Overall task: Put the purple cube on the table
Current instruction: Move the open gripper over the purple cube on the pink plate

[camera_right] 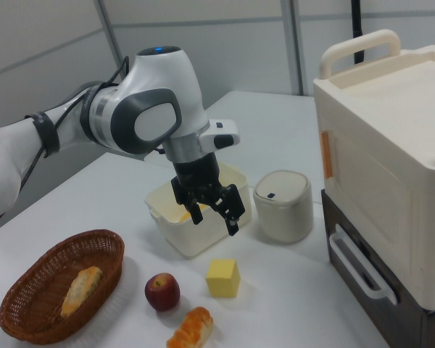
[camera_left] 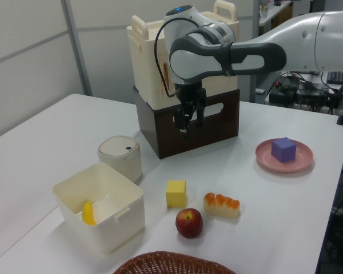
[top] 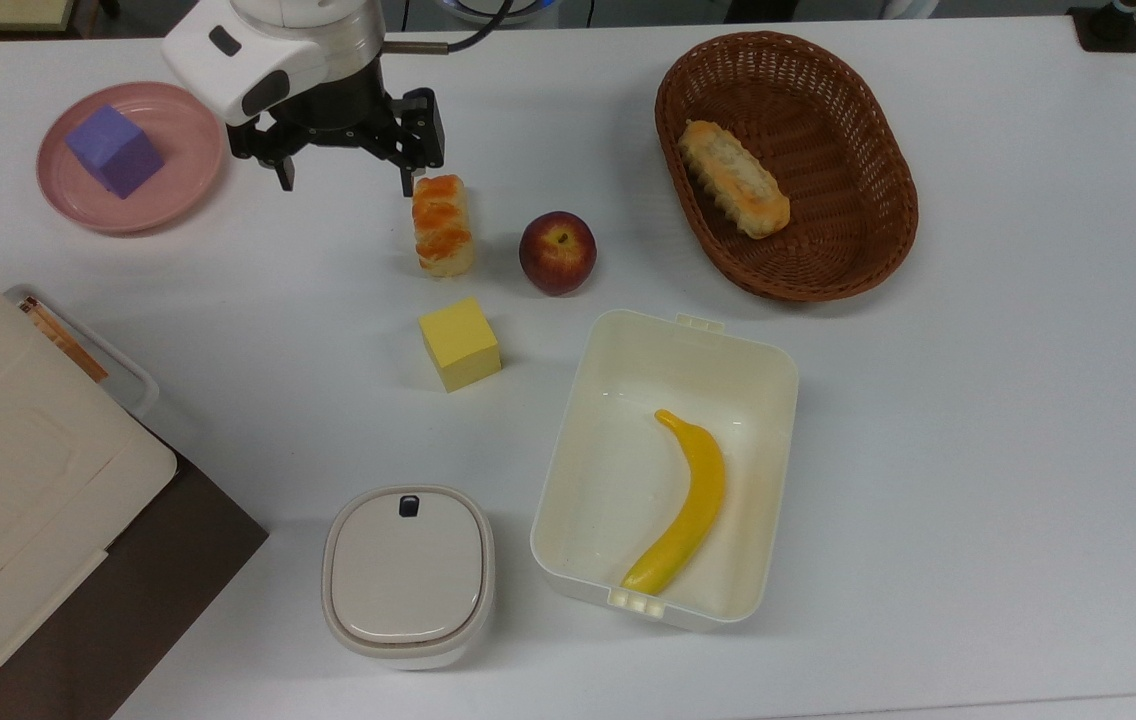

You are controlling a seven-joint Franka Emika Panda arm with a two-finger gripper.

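Arm raised, wrist down, jaws apart, empty

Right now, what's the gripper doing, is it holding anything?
Gripper: open, holding nothing, above the table; the purple cube sits on the pink plate.

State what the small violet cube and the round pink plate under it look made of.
The small violet cube: probably foam, matte, no glare on its faces. The round pink plate: likely plastic or glazed ceramic, smooth, with a soft sheen along its raised rim.
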